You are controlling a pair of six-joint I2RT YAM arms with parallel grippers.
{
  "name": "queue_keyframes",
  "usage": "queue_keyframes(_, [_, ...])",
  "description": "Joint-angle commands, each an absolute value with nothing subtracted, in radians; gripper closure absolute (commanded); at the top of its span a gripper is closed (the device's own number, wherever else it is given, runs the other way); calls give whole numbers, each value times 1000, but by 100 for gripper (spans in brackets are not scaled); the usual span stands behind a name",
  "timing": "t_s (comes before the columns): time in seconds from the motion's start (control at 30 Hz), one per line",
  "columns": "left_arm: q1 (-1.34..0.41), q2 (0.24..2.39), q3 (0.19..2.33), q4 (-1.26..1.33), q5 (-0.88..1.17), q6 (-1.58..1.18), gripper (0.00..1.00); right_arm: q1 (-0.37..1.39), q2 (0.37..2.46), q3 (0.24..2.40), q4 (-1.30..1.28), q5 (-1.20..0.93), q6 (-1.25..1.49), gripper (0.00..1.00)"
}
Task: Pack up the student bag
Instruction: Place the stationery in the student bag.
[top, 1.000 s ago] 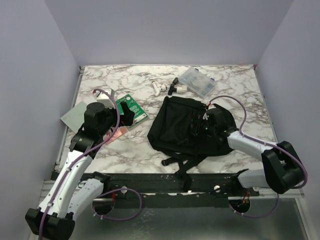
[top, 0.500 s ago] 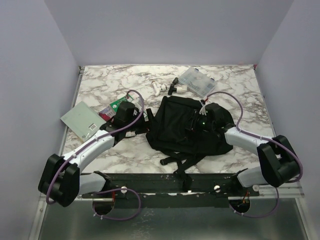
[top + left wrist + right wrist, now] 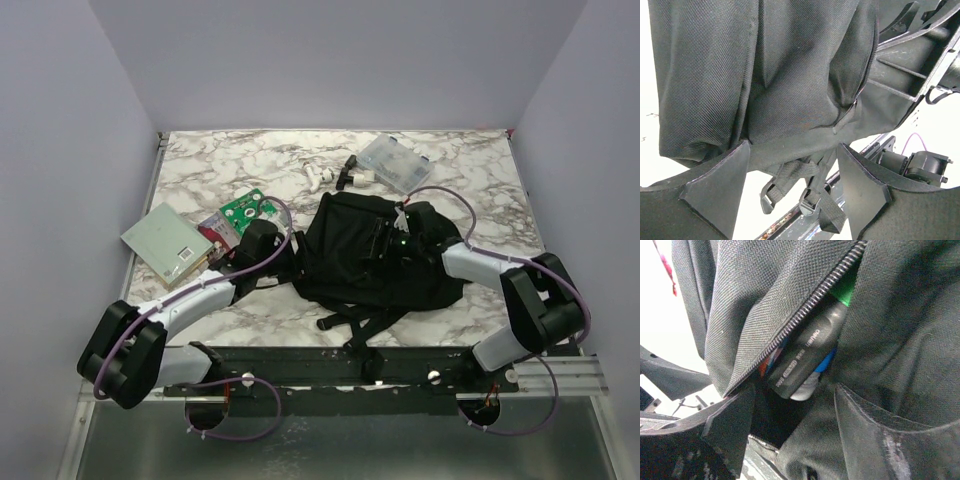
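**Two arms at the student bag [image 3: 350,275] on the marble table [image 3: 480,175], seen from above and from both wrists.**

In the top view a grey-green book [image 3: 170,243] and a green card [image 3: 241,211] lay at centre left, and the left gripper [image 3: 291,262] was at the bag's left edge. In its wrist view the jaws stood apart, with a fold of black fabric and the buckled straps [image 3: 805,195] between them; whether the fingers pressed the cloth could not be told. The bag lay flat at frame centre, straps towards the bottom edge. The right gripper [image 3: 383,245] was over the bag's upper right part. Its wrist view showed the jaws parted on either side of an open zip [image 3: 805,310], in which a dark marker [image 3: 807,355] with a green end showed. A clear compartment box [image 3: 394,163] sat at upper centre right.
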State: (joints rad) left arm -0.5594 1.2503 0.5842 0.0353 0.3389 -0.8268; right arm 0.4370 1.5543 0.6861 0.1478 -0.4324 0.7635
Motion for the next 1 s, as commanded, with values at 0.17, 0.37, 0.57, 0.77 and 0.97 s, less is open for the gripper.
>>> queue_keyframes(0.17, [-598, 1186, 562, 81, 324, -871, 27, 435, 1384, 787, -340, -232, 600, 26])
queue_keyframes(0.37, [-652, 1176, 573, 81, 320, -879, 27, 435, 1352, 809, -331, -37, 669, 41])
queue_keyframes(0.57, [-717, 1153, 555, 81, 305, -912, 27, 436, 1464, 882, -261, 94, 711, 41])
queue_keyframes(0.77, [-777, 1123, 531, 81, 282, -925, 20, 436, 1590, 946, -182, 97, 729, 41])
queue_keyframes(0.97, [-788, 1109, 517, 82, 275, -925, 18, 436, 1678, 987, -158, 97, 736, 44])
